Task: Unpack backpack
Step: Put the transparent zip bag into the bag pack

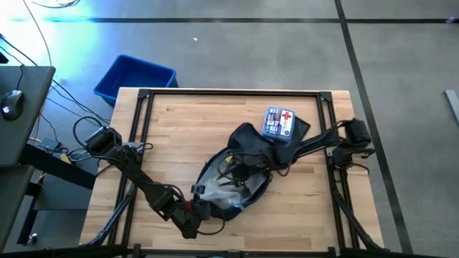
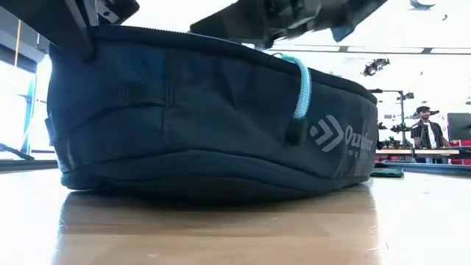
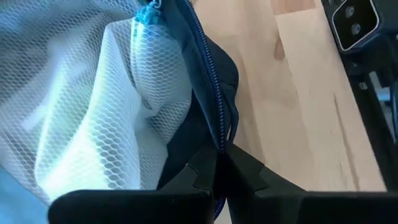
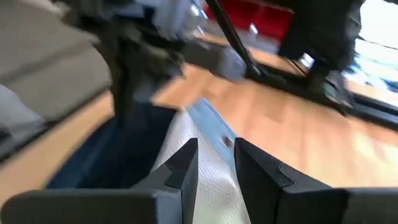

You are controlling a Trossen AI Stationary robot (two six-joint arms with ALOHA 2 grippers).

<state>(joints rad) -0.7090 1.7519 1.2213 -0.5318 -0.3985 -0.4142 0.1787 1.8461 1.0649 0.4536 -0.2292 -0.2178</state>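
Note:
The dark navy backpack (image 1: 240, 168) lies open in the middle of the table, resting on its side (image 2: 213, 125), and white mesh lining (image 3: 93, 106) shows inside it. A small blue first-aid kit (image 1: 280, 123) with a red cross lies just beyond the backpack's far end. My left gripper (image 1: 195, 209) is at the backpack's near end, shut on its zip edge. My right gripper (image 1: 272, 163) comes from the right over the opening, its fingers open to a narrow gap (image 4: 214, 149) at white mesh cloth. My left gripper pinches the backpack's zipped rim (image 3: 219, 140) between its two fingers at the near end of the opening. The fingers slant down from the near left and lie across the rim. The backpack's body rests on the table. My right gripper holds its fingertips apart at white mesh cloth (image 4: 208, 134), close to a pale blue strip along the cloth's edge (image 4: 214, 124). The cloth rises to a peak at the fingers and spreads out below them. One layer or several, I cannot tell.
A blue plastic bin (image 1: 136, 79) stands on the floor beyond the table's far left corner. Black frame rails (image 1: 229, 92) run along the table's edges. Bare wood lies to the far left and near right of the backpack. A person (image 2: 427, 132) stands far off in the room.

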